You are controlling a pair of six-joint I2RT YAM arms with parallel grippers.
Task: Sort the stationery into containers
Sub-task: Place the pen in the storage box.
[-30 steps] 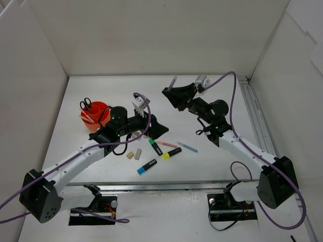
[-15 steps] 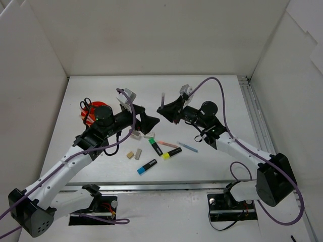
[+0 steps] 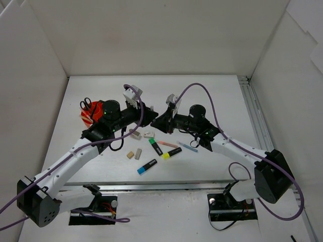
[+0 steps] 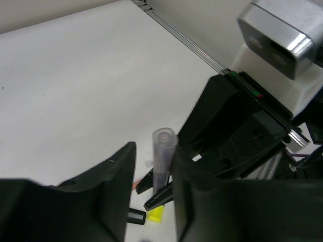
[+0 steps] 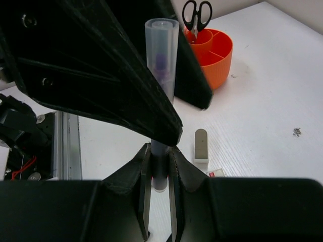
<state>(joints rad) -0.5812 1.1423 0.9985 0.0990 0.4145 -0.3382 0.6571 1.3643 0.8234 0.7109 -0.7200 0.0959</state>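
Note:
A thin pale purple pen stands upright above the table's middle, with my right gripper shut on its lower end. My left gripper has come round the pen's upper end. The pen rests against one finger and a gap shows to the other, so its jaws are open. In the top view the two grippers meet at the left gripper and right gripper. The orange-red holder sits at the left, with black scissors in it.
On the table below the grippers lie a green highlighter, a yellow one, a blue one, a pink pen, a blue pen, two beige erasers and grey-white pieces. White walls enclose the table.
The right arm carried the pen left and lower to the table's middle. The left gripper rose a little, came round the pen's top, and its jaws narrowed.

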